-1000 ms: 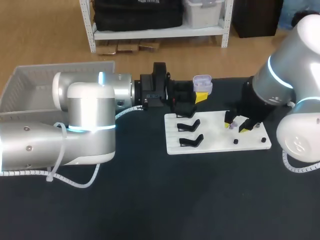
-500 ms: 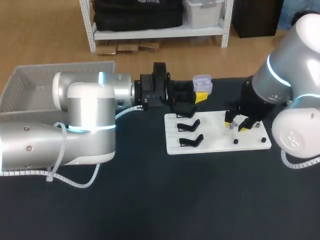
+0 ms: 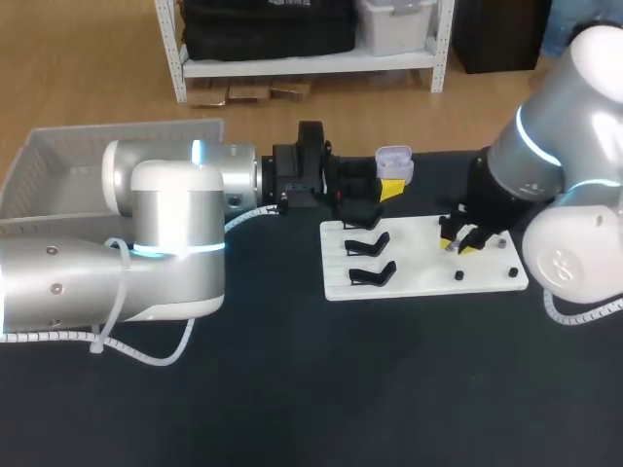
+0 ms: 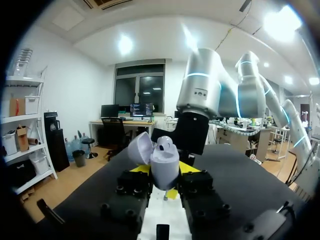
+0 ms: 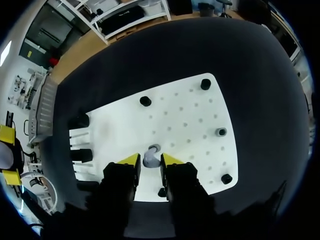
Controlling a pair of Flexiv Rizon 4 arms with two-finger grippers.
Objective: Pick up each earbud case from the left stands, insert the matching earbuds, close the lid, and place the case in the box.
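Observation:
My left gripper (image 3: pixel 383 187) holds a lilac earbud case (image 3: pixel 393 163) off the board's far left corner. In the left wrist view the case (image 4: pixel 164 164) sits clamped between that gripper's (image 4: pixel 164 172) yellow tips, lid (image 4: pixel 140 150) swung open, with one earbud (image 4: pixel 165 145) seated in it. My right gripper (image 3: pixel 457 239) stands over the white board (image 3: pixel 423 277). Seen from the right wrist, its (image 5: pixel 150 161) two tips close against a small grey earbud (image 5: pixel 150 157) standing on the board (image 5: pixel 185 125).
Black case stands (image 3: pixel 368 261) line the board's left side, and small black pegs (image 3: pixel 458 276) dot its right side. A grey basket (image 3: pixel 58 170) sits at the table's far left, partly behind my left arm.
The right gripper's fingers have narrowed from a wider gap onto the earbud, and that arm has leaned in a little. The left arm and case have kept still.

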